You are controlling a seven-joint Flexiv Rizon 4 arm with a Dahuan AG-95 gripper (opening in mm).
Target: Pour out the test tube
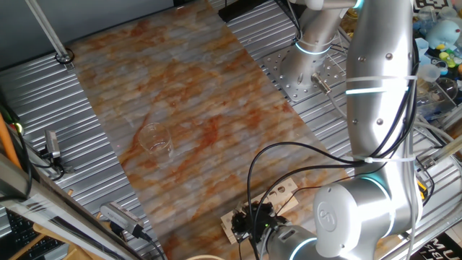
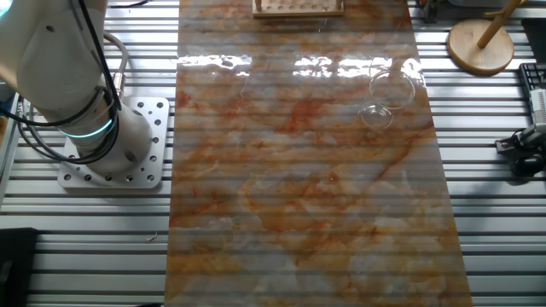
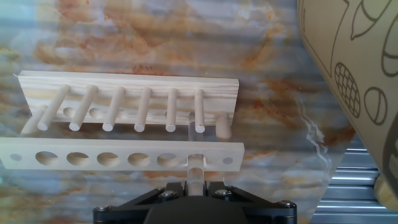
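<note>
- Closest to my hand camera is the gripper (image 3: pixel 194 194), a black block at the bottom edge, right above the rack (image 3: pixel 124 121).
- Left to right in that view, I see the rack's row of round holes, then the tube (image 3: pixel 194 167), then a tan object with dark line drawings filling the right side.
- My tube stands in the rack's right-most filled hole and runs down into the gripper's middle.
- Black parts press close on both sides of the tube, so I read the gripper as clamped on the tube, though the fingertips are cut off by the picture edge.
- Wooden pegs stick up in a row on the rack's back bar, behind the holes.
- From one fixed view, left to right, I see a metal pole foot (image 1: pixel 63 56), a beaker (image 1: pixel 157 139) on the mat (image 1: pixel 195 94), then the rack (image 1: pixel 242 220) low down, partly hidden by wires and the arm (image 1: pixel 379 108).
- I cannot see the tube there.
- From the other fixed view, left to right, I see the arm base (image 2: pixel 111 145), the rack (image 2: pixel 298 8) at the top edge, the beaker (image 2: pixel 388 98), and a wooden stand (image 2: pixel 482 43).
- Beaker and rack are well apart.
</note>
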